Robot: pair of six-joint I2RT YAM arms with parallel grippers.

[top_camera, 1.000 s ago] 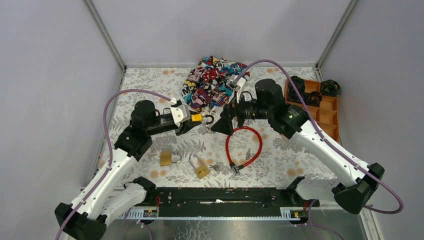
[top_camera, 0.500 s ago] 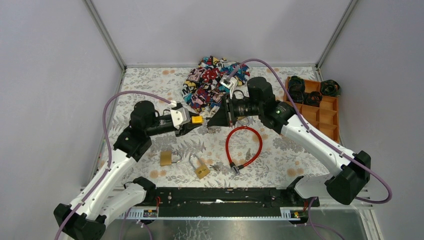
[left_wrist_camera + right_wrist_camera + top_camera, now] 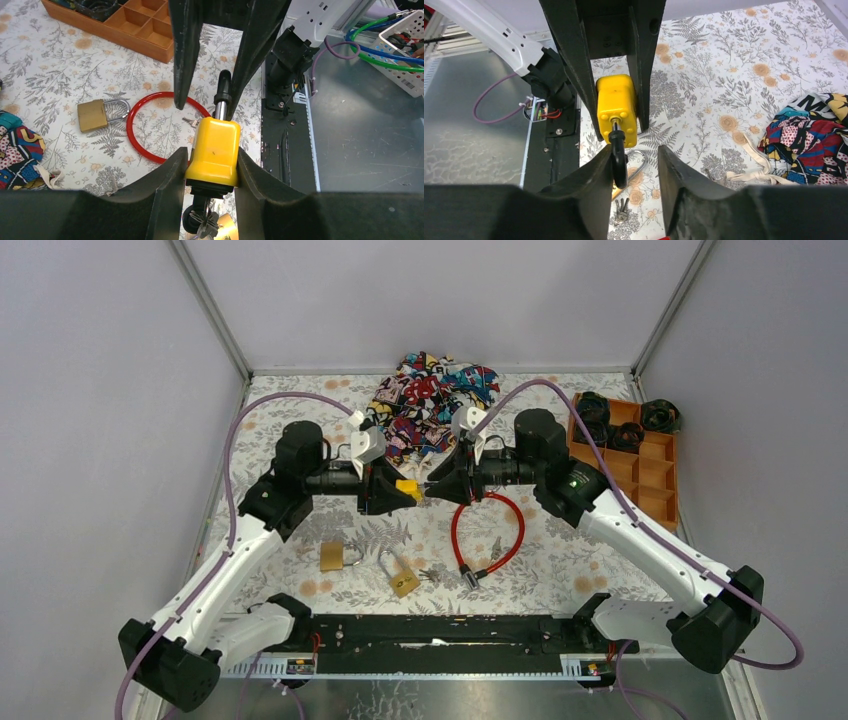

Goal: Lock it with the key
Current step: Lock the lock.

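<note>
Pinches yellow padlock [image 3: 212,152] in left pincer [image 3: 399,490], steadying it midair; straddles its shackle [image 3: 618,161] with right pincer [image 3: 635,152], loosely spread, likely for taking the padlock over.

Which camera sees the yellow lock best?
The left wrist view: the yellow lock sits big and centered, shackle showing. The right wrist view shows its shackle end; the top view, just a tiny yellow dot.

Soft, even light from above fills all three views, throwing only faint shadows on the floral table [image 3: 550,580] and a mild sheen on the yellow padlock [image 3: 213,150] (sharp in both wrist views), while the right gripper's fingers [image 3: 574,210] blur slightly at the frame's bottom edge.
</note>
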